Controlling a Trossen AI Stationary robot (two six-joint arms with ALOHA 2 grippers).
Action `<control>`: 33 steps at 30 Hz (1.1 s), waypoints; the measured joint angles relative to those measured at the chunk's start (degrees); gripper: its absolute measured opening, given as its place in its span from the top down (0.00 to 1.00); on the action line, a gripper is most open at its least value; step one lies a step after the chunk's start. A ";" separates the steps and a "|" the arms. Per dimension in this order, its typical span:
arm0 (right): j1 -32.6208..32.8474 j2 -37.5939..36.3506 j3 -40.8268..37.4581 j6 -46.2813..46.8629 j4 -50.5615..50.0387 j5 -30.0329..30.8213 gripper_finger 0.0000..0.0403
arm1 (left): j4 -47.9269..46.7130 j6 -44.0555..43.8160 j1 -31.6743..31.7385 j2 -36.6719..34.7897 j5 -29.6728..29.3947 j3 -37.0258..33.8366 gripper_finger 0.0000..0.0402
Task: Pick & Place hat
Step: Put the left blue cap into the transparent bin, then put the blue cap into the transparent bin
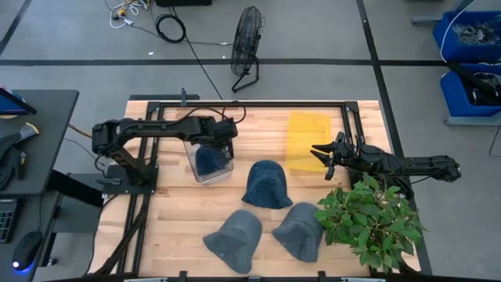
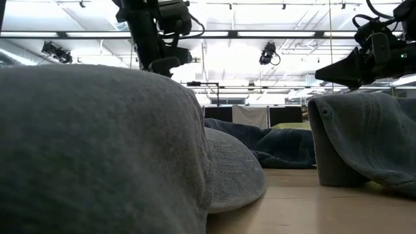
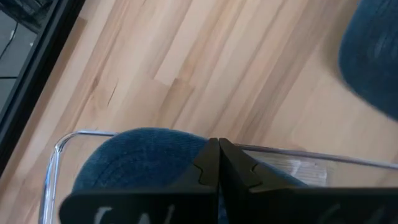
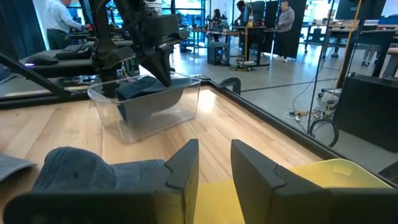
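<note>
A dark blue hat (image 1: 208, 160) lies inside a clear plastic bin (image 1: 196, 174) on the table's left half. My left gripper (image 1: 222, 146) stands over it, pointing down, its fingers shut. In the left wrist view the gripper (image 3: 218, 148) sits right above the hat's crown (image 3: 137, 155). The right wrist view shows the left gripper (image 4: 166, 78) at the hat (image 4: 149, 93). Three more grey-blue hats rest on the wood: one mid-table (image 1: 266, 184) and two near the front edge (image 1: 235, 239) (image 1: 300, 229). My right gripper (image 1: 321, 153) hovers open over a yellow sheet (image 1: 305, 133). My left gripper comes at the top of the hat (image 3: 186, 149) in the bin from above, pointing down, fingers closed together. No cloth shows between the fingers. Whether the tips touch the hat, I cannot tell.
A leafy potted plant (image 1: 368, 219) stands at the table's near right corner, beside my right arm. A black metal frame (image 1: 258, 103) runs along the far edge and sides. The yellow sheet (image 4: 336, 174) lies flat under my right gripper (image 4: 214, 162). Bare wood shows between the bin and the middle hat.
</note>
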 joint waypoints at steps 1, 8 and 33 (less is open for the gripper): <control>0.00 0.00 0.00 0.02 0.00 0.02 0.75 | -0.86 -0.11 0.00 -0.03 -0.12 0.04 0.99; 0.00 0.00 0.00 0.02 0.00 0.02 0.75 | -5.81 -4.52 -0.01 -0.02 -0.60 0.23 0.99; -0.01 0.00 0.00 0.02 0.00 0.02 0.75 | -19.97 -14.95 -2.80 -1.83 -0.58 0.81 0.99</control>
